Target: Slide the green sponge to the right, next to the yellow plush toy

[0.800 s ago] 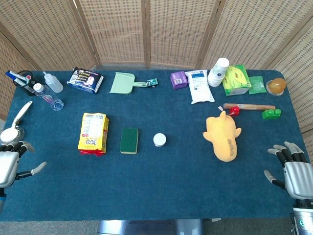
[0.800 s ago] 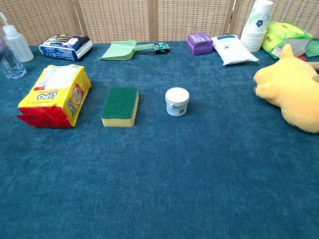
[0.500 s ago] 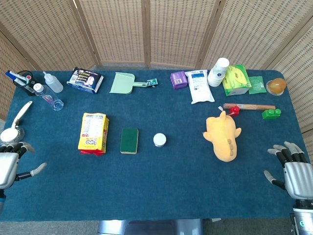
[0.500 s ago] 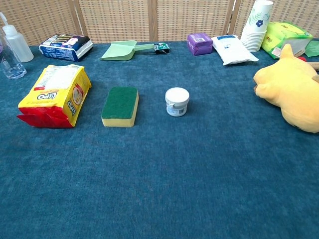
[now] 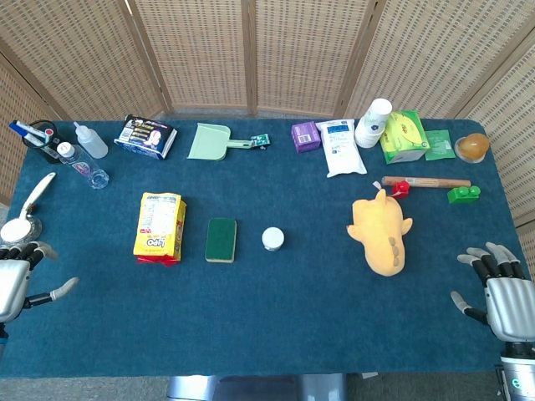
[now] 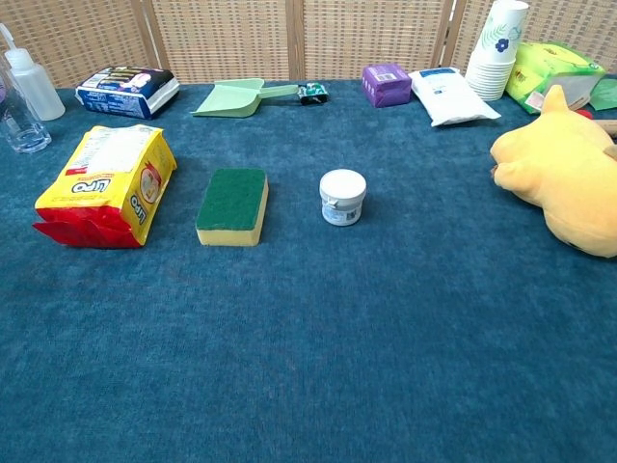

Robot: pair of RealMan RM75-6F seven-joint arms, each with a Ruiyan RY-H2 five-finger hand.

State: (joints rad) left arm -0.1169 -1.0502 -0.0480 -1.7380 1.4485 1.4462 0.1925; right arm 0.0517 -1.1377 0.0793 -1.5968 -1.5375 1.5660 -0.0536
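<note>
Left hand [image 5: 15, 280] cut off at edge (empty) — sponge [image 5: 221, 240] untouched.

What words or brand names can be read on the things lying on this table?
"Lipo": on the yellow snack bag, printed in dark letters, sideways.
Dark blue packet: print too small to read.
Purple box: label blurred.
White pouch: text unreadable.
Small white jar: label illegible.
Green packet: print unreadable.

The yellow and red plastic snack packet [image 6: 104, 186], lying at the left of the blue cloth, carries the brand "LIPO" in dark letters on its near end. Print on the other packets and boxes is too small to read.
</note>
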